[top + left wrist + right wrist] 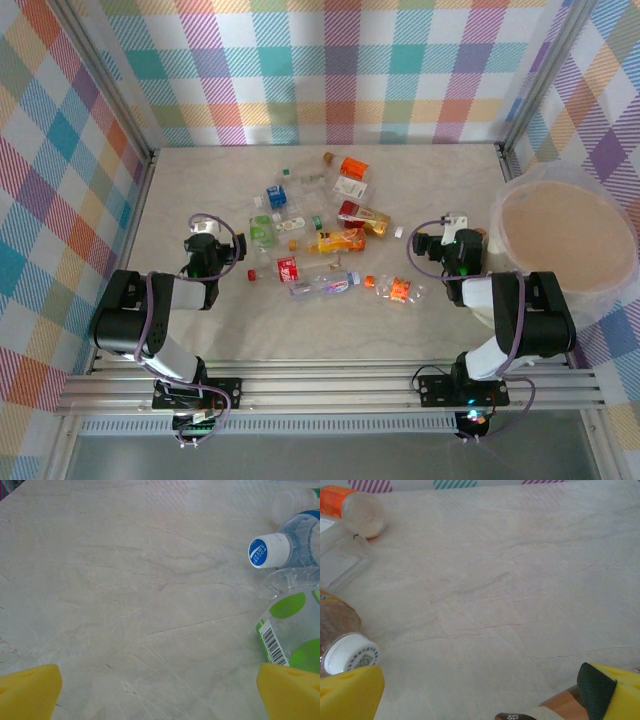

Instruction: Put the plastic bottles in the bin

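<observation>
The plastic bottles (335, 240) lie scattered across the centre of the table (200, 330) in the top view. All are outside the bin (565, 240), which stands at the right edge of the frame. The left gripper (205, 240) sits just left of the scatter. The right gripper (455, 238) sits between the scatter and the bin.

Left wrist view: the left gripper (160, 695) is released, with its yellow fingertips (30, 690) in the lower corners and bare table between them. A blue-and-white-capped bottle (270, 550) and a green-labelled bottle (292, 630) lie at the right edge.

Right wrist view: the right gripper (482, 695) is likewise released. An orange-labelled bottle (355, 507) lies at upper left, and a white-capped bottle (350, 652) at lower left. An orange-brown object (555, 707) at the bottom edge cannot be identified.
</observation>
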Robot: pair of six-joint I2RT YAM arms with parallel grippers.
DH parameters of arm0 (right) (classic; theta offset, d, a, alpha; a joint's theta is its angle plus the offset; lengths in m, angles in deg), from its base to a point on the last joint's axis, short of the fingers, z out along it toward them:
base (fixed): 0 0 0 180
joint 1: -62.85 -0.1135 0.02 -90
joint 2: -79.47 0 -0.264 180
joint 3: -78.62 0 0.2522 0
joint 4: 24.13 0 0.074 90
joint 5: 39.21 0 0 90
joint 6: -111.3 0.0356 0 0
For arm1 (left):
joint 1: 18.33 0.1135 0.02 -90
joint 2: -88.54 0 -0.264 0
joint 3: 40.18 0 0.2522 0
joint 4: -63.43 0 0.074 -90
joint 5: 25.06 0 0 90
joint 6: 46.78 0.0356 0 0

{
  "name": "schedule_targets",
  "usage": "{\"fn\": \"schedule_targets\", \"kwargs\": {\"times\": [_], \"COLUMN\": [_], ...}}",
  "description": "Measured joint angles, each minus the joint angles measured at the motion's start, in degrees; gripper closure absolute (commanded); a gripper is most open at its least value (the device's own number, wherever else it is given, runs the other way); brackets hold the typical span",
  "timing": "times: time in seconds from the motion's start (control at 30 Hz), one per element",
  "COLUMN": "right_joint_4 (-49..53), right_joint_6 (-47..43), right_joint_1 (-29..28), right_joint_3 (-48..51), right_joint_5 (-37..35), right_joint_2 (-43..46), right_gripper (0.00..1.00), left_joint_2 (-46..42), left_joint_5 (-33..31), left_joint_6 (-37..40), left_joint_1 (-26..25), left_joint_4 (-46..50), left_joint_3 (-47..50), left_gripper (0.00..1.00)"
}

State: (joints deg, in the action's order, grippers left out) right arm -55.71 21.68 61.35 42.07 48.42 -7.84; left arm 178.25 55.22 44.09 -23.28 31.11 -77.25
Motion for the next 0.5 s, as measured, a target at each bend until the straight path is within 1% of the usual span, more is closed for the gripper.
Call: {"fn": "schedule_targets", "kwargs": {"times": [0.1, 0.27, 0.37, 0.5], "right_joint_4": [5.1, 16.9, 24.1, 35.3], "right_joint_6": [-0.1, 1.3, 5.7, 15.9], "right_joint_1": [0.0, -0.2, -0.4, -1.1], "right_joint_3": [-1.3, -7.0, -11.8, -18.0], "right_joint_5": [0.9, 2.7, 4.7, 6.8], "right_joint_2": [3.7, 11.9, 14.0, 14.1], "right_gripper": [0.0, 0.0, 0.0, 0.0], "left_joint_2": [-2.9, -13.0, -18.9, -24.2], "left_joint_5": [0.0, -0.8, -2.5, -4.4], "left_joint_6": [0.0, -1.0, -4.1, -11.3], "left_joint_1": [0.0, 0.0, 0.0, 0.0], "left_joint_4": [4.2, 12.5, 17.7, 27.4], "left_joint_3": [-0.2, -2.2, -4.1, -7.8], "left_gripper": [0.0, 0.0, 0.0, 0.0]}}
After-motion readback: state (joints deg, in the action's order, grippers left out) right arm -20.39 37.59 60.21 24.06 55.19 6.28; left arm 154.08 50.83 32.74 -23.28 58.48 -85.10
